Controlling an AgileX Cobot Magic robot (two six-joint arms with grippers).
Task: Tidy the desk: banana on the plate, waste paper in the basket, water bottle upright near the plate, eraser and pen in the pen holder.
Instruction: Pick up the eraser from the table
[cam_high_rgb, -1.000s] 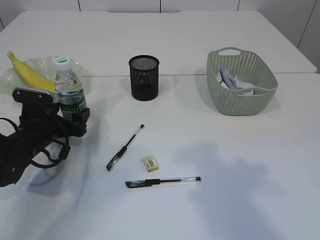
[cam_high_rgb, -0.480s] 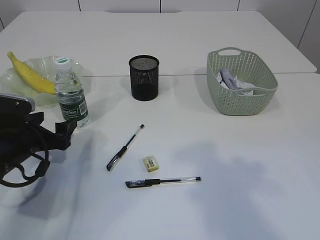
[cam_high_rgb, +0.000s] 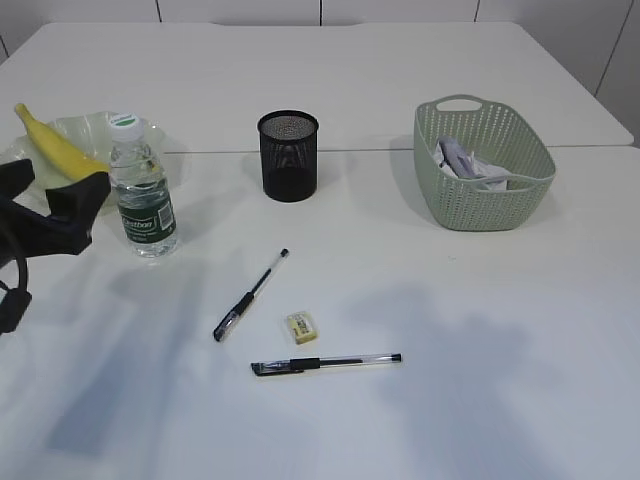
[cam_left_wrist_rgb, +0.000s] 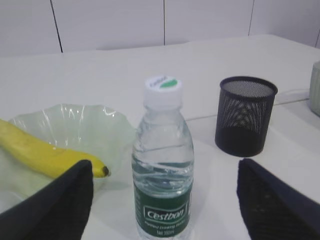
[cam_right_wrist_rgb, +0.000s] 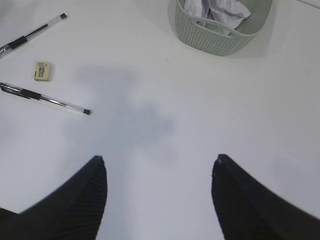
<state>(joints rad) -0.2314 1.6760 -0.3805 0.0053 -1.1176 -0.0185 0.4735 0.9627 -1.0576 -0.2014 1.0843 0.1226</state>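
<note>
A: Left claw (cam_left_wrist_rgb: 165, 200) status?
B: Released, jaws spread, clear of the upright water bottle (cam_high_rgb: 144, 195) beside the plate (cam_high_rgb: 95, 128) at the table's (cam_high_rgb: 480, 330) left edge.
A: Right claw (cam_right_wrist_rgb: 159, 192)?
B: Released, empty.

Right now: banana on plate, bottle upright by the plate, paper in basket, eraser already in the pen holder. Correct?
Wrong on the eraser. The exterior view shows it lying on the desk between the two pens, not in the pen holder. The rest holds: banana on plate, water bottle upright, paper in basket.
</note>
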